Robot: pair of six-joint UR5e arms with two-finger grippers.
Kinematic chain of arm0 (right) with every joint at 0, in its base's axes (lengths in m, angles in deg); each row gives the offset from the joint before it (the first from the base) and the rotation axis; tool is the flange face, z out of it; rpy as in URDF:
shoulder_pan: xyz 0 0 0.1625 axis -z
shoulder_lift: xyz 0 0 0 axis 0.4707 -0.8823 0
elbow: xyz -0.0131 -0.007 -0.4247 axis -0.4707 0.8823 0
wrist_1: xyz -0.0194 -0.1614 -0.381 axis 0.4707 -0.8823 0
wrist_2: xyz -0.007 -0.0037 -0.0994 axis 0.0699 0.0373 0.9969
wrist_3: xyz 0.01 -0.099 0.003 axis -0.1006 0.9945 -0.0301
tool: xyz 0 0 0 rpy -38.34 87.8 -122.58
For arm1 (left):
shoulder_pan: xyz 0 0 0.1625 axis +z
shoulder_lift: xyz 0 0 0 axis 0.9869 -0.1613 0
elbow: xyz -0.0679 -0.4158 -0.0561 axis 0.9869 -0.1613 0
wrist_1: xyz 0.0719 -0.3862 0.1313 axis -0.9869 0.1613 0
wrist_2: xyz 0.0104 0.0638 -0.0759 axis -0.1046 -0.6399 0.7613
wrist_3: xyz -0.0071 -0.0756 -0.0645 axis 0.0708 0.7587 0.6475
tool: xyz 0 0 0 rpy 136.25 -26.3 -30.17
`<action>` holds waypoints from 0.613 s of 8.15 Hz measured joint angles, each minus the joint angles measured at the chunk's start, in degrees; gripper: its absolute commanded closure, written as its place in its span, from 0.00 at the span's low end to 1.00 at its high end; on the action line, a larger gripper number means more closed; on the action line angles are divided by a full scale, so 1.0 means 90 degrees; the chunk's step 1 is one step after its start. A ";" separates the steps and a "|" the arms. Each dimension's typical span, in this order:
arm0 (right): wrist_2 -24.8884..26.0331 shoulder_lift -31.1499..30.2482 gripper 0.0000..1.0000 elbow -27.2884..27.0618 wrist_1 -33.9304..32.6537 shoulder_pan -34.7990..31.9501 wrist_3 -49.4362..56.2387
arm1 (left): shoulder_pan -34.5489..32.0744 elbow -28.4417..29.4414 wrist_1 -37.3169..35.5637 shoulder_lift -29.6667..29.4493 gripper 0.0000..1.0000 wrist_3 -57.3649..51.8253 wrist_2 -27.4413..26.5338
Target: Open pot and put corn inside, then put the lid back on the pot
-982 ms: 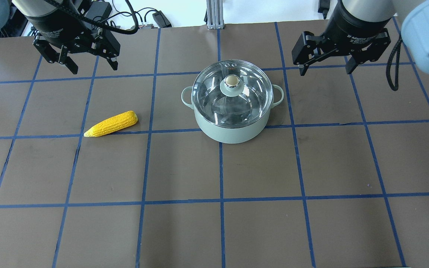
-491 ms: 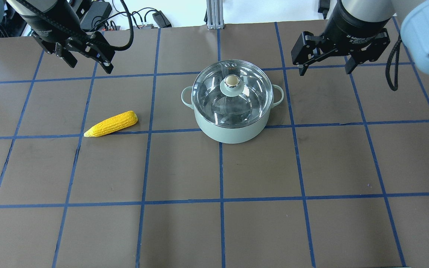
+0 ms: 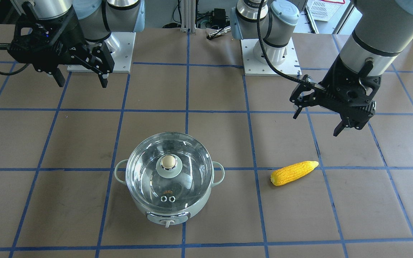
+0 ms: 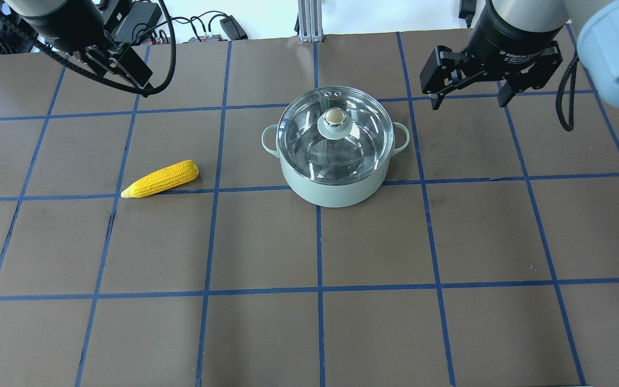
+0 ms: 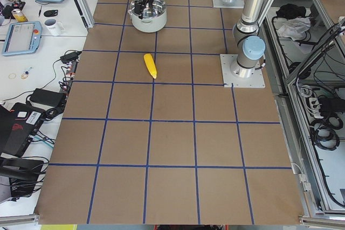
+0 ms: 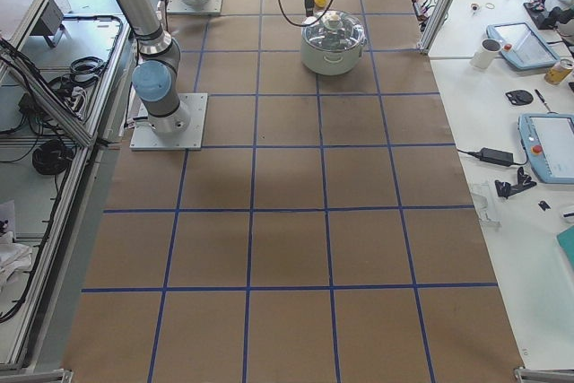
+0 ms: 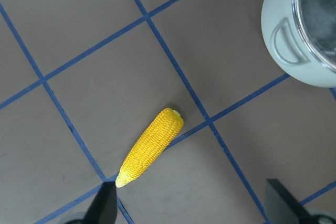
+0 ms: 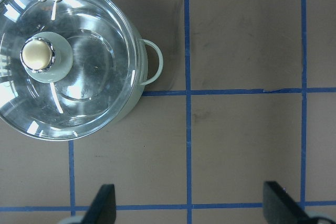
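Note:
The pale mint pot [image 4: 331, 191] stands mid-table with the glass lid [image 4: 355, 148] seated on it, knob [image 4: 335, 116] up. The yellow corn [image 4: 160, 178] lies on the table well to the pot's left, alone. My left gripper [image 3: 316, 124] is open and empty, hovering behind the corn; its wrist view shows the corn [image 7: 150, 146] between the fingertips and the pot's edge [image 7: 294, 51]. My right gripper [image 4: 469, 103] is open and empty, high behind and right of the pot; its wrist view shows the lid [image 8: 89, 77].
The brown table [image 4: 320, 242] has blue tape grid lines. The arm bases [image 3: 267, 53] are bolted at the robot's side. Cables and power bricks [image 4: 218, 24] lie beyond the far edge. Tablets and a mug [image 6: 491, 53] sit on a side bench.
My left gripper has moved back and to the left and has turned about its axis, still open. The right gripper has barely shifted. The corn, pot and lid have not moved.

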 measured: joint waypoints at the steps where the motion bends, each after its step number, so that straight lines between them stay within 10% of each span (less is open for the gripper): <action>1: 0.0010 0.0002 0.00 0.0000 0.0000 0.0008 0.0006 | 0.0106 -0.0011 -0.0124 -0.0108 0.00 -0.0655 0.0030; 5: 0.0081 -0.0003 0.00 0.0003 0.0025 0.0023 0.0261 | 0.0412 -0.0074 -0.0335 -0.0737 0.00 -0.2350 0.0132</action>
